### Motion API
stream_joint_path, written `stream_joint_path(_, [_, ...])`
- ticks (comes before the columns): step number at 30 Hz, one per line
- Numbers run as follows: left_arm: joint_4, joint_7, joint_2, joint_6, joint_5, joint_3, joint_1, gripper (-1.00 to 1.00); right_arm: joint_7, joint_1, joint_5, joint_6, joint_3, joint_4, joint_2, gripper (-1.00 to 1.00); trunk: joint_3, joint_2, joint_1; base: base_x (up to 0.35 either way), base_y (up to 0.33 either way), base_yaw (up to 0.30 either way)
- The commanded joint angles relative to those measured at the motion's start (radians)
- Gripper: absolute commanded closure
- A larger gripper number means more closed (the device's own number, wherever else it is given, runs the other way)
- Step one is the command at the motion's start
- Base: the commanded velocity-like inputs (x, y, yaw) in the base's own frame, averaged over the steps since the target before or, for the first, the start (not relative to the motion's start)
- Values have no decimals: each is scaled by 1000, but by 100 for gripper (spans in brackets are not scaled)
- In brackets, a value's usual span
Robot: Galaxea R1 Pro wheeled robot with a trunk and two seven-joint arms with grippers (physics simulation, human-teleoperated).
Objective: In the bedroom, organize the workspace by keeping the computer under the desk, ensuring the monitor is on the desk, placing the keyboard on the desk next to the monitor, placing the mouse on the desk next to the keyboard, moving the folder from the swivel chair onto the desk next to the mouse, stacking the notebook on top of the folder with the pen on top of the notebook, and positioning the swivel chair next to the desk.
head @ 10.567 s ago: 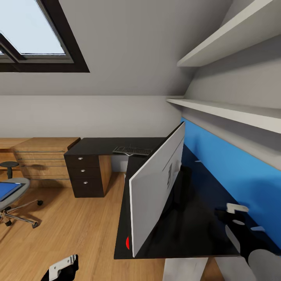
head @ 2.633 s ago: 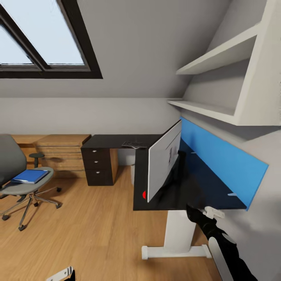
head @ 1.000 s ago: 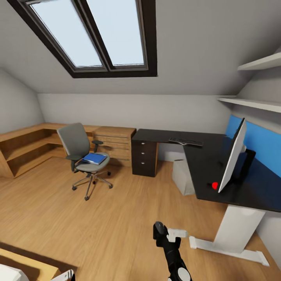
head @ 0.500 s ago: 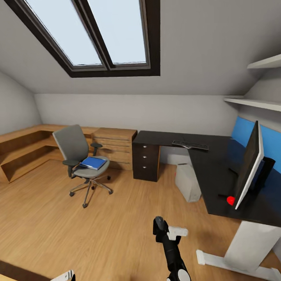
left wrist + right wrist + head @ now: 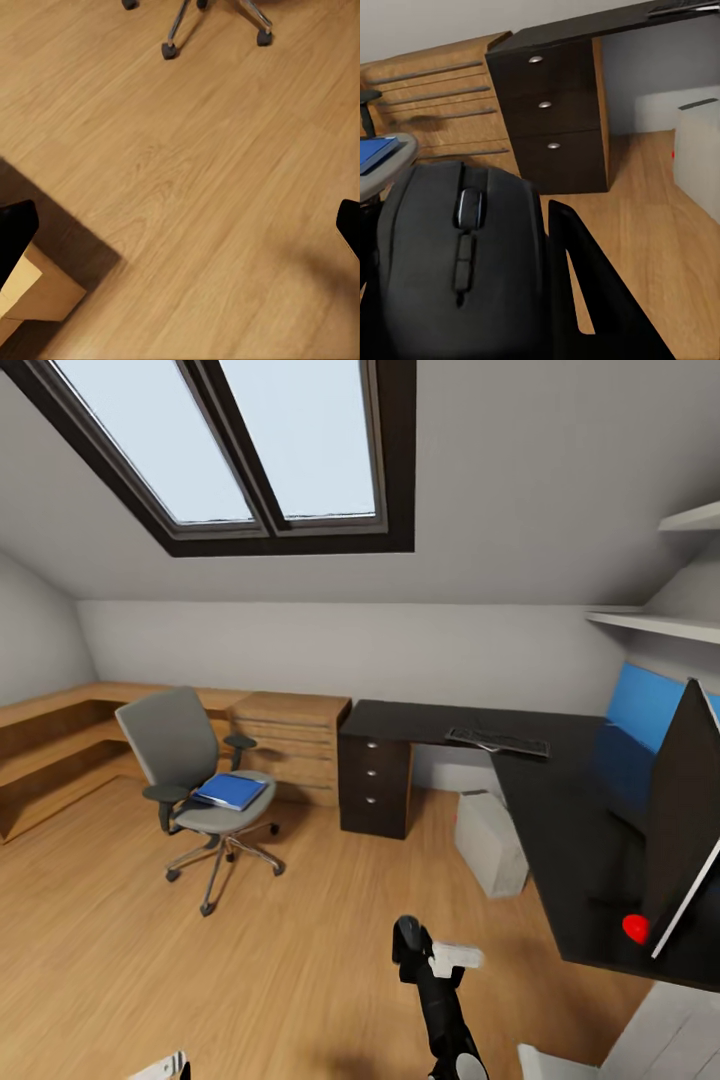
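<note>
Black right arm reaches forward over the honey wood plank floor [image 5: 150, 950], fingers [image 5: 600, 292] gripping the small rounded black mouse [image 5: 461, 262]; left fingers [image 5: 15, 232] spread open.

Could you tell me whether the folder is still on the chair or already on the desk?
Still on the chair: the blue folder lies flat on its grey seat, well apart from the black desk.
</note>
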Motion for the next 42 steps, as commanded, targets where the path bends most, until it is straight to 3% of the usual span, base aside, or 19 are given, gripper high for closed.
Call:
stream_joint_path(1, [-1,6,2,-6,11,-4,0,-100,-8,-3,-8,-3,4,1,1,100,-1,-1,1,339,56,0])
stream_joint_path(4, [-1,6,3,-7,11,-3,0,-100,-9,-22,-9,39,3,4,18,100,-1,-1,1,340,77,0])
stream_joint_path(5, [-1,6,3,-7,11,-3,0,-100,-10,-56,-8,97,3,4,27,100,-1,-1,1,340,89,0])
stream_joint_path(6, [0,6,3,-6,11,-3,0,-100,-19,-182,-10,273,2,7,35,100,-1,-1,1,340,97,0])
stream_joint_path(9, [-1,6,3,-7,11,-3,0,-100,-27,-301,-12,435,1,15,40,100,-1,-1,1,340,115,0])
stream_joint_path(10, [-1,7,1,-8,10,-4,0,-100,-42,-387,-15,552,-1,19,42,100,-1,-1,1,183,69,0])
stream_joint_path(13, [-2,7,1,-11,6,-3,0,-100,-68,-423,-16,621,-3,20,42,100,-1,-1,1,86,33,0])
stream_joint_path(14, [-4,7,0,-13,5,-6,0,-100,-121,-438,-17,716,-1,26,41,100,-1,-1,1,270,85,0])
stream_joint_path(19, [-4,6,-2,-11,5,-8,0,-100,-128,-433,-19,730,-2,-37,37,100,-1,-1,1,305,87,0])
stream_joint_path(24, [-4,6,-5,-11,2,-15,0,-100,-128,-407,-18,748,-4,-128,34,100,15,34,-18,318,59,0])
stream_joint_path(38, [-4,6,-5,-11,3,-14,0,-100,-130,-379,-14,755,-6,-198,28,100,59,132,-72,320,120,0])
stream_joint_path(39, [-4,6,-6,-11,3,-14,0,-100,-134,-311,-16,757,-7,-339,24,100,62,139,-76,320,128,0])
stream_joint_path(42, [-4,6,-6,-11,3,-14,0,-100,-141,-291,-16,756,-8,-370,18,100,71,160,-87,320,128,0])
